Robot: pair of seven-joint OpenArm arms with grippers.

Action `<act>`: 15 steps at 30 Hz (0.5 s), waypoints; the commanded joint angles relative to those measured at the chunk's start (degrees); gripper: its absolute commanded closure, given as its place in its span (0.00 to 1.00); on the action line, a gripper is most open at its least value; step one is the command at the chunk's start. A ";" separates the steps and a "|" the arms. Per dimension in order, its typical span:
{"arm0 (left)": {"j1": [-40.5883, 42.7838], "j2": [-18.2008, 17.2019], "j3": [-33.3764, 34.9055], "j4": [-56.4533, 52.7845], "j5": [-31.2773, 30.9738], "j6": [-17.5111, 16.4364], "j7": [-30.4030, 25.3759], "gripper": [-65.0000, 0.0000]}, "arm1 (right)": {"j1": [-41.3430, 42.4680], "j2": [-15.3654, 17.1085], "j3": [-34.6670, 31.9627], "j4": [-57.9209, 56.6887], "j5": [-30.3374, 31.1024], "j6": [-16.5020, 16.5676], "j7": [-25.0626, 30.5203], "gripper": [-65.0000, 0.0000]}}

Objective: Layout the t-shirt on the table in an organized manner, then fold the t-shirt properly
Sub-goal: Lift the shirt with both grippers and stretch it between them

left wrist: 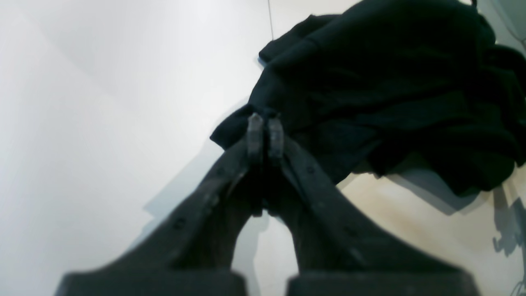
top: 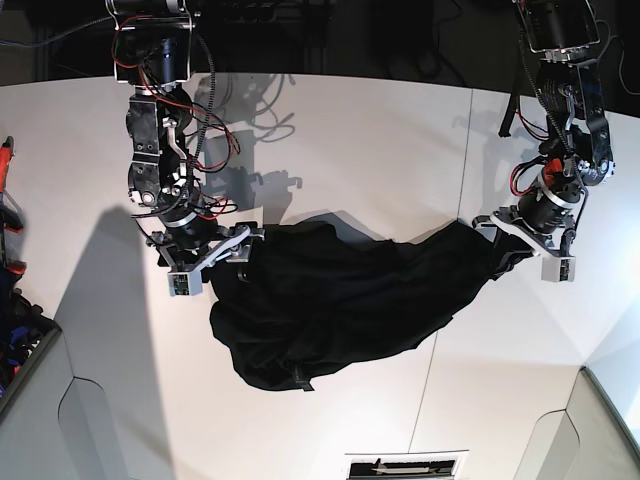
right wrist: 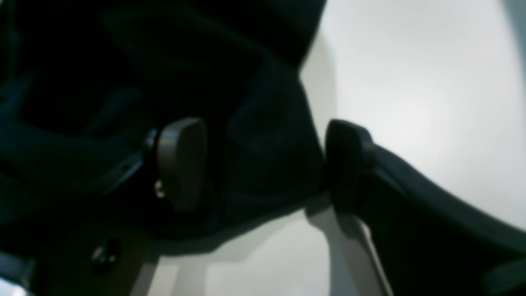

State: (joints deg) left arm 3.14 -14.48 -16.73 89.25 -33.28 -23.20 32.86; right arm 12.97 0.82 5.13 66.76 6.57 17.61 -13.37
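The black t-shirt point(top: 340, 300) lies crumpled on the white table point(top: 350, 140), plain black side up, stretched in a band between both arms. On the right of the base view my left gripper point(top: 496, 257) holds the cloth's right end. The left wrist view shows that gripper point(left wrist: 265, 130) shut, pinching an edge of the t-shirt point(left wrist: 390, 82) well above the table point(left wrist: 102, 102). At the shirt's left end sits my right gripper point(top: 233, 262). In the right wrist view this gripper point(right wrist: 263, 164) is open wide, a fold of t-shirt point(right wrist: 267, 152) between its fingers point(right wrist: 181, 164).
A thin dark seam point(top: 462, 160) runs through the tabletop near the left arm. Red and blue items point(top: 8, 215) sit off the table's left edge. A printed sheet point(top: 405, 466) lies at the front edge. Cables point(top: 250, 120) hang behind the right arm.
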 commanded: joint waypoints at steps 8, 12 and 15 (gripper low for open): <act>-0.90 -0.76 -0.22 1.18 -1.66 -1.55 -1.11 1.00 | 3.69 0.11 0.00 -6.47 -1.64 6.23 6.38 0.86; -0.94 -1.14 -0.22 1.18 -1.66 -1.53 -1.55 1.00 | 3.65 0.15 0.20 -4.02 -1.68 6.23 6.95 1.00; -1.03 -2.73 -0.22 1.18 -1.70 -1.51 -2.01 1.00 | 3.32 0.13 1.60 0.90 -1.68 6.25 6.10 1.00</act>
State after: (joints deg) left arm 3.11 -16.27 -16.67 89.25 -34.11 -24.05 32.58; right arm 14.70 0.86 6.50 66.41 4.16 23.64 -9.28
